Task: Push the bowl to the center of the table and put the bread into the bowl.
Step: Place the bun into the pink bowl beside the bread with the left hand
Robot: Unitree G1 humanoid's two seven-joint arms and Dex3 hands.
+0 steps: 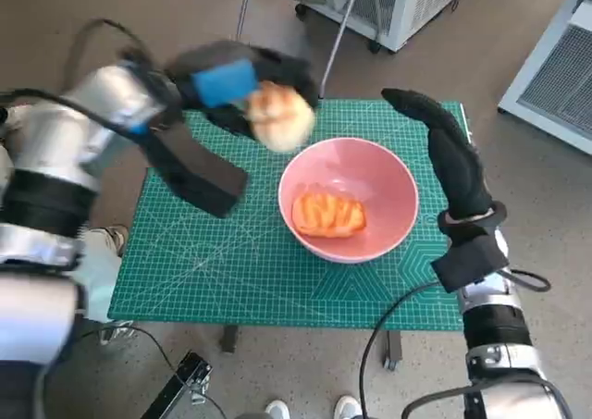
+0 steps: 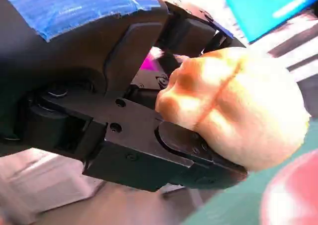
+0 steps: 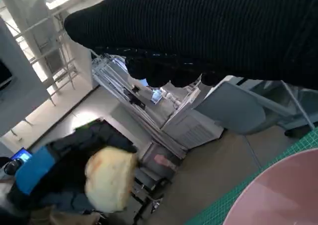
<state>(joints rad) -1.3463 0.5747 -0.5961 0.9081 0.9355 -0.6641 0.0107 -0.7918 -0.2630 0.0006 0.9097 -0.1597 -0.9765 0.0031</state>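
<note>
A pink bowl (image 1: 349, 198) stands on the green cutting mat (image 1: 213, 271), right of the middle, with an orange-brown bread piece (image 1: 328, 214) lying inside it. My left hand (image 1: 227, 86) holds a pale round bread roll (image 1: 280, 116) in the air above the bowl's far-left rim. In the left wrist view the roll (image 2: 238, 108) sits clamped between the black fingers (image 2: 198, 150). My right hand (image 1: 449, 151), in its black glove, stands beside the bowl's right side with fingers stretched out and nothing in it. The right wrist view shows the roll (image 3: 109, 178) and the bowl's rim (image 3: 278, 190).
The mat covers a small table whose front edge (image 1: 277, 325) is near me. White cabinets (image 1: 555, 67) and a wheeled unit (image 1: 388, 7) stand on the floor beyond. A cable (image 1: 388, 336) hangs by my right arm. A person's shoes (image 1: 310, 408) show below the table.
</note>
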